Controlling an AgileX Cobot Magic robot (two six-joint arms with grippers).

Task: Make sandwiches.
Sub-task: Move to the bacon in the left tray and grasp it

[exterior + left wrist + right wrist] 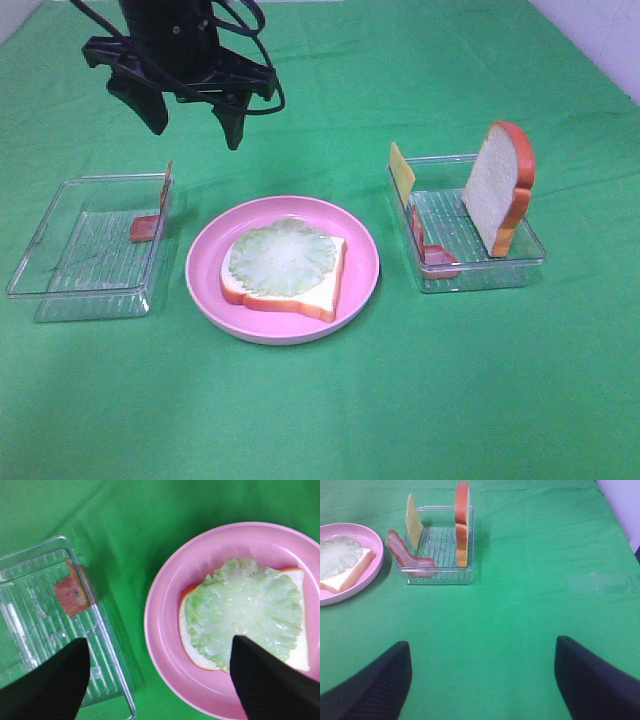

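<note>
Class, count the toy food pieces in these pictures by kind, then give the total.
Bread slices: 2
Lettuce leaves: 1
Bacon strips: 2
Cheese slices: 1
Total: 6

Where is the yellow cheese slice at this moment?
In the exterior high view, the cheese slice stands on edge at the right tray's far left corner, right of the pink plate, behind a bacon strip.

No writing, label, brand or number is readable anywhere.
</note>
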